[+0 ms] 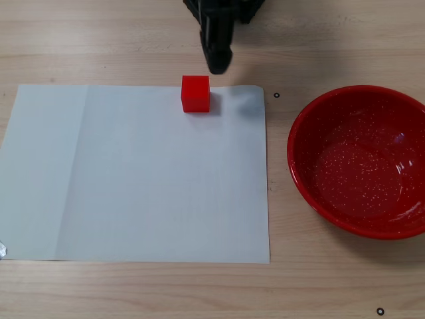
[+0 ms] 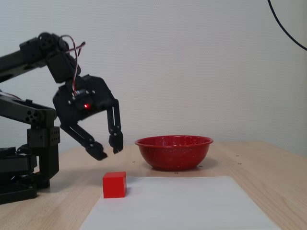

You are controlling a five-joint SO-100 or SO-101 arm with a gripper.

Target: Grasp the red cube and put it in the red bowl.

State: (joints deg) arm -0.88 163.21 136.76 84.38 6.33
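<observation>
The small red cube sits on the top edge of a white sheet of paper; in the side fixed view it rests at the sheet's far left corner. The glossy red bowl with white speckles stands on the wood to the right of the sheet, and shows behind the paper in the side fixed view. My black gripper hangs open and empty above and just behind the cube, a little apart from it. From above, its tip shows just beyond the cube.
The arm's black base stands at the left in the side fixed view. A black cable hangs at the upper right. Small black rings mark the wooden table.
</observation>
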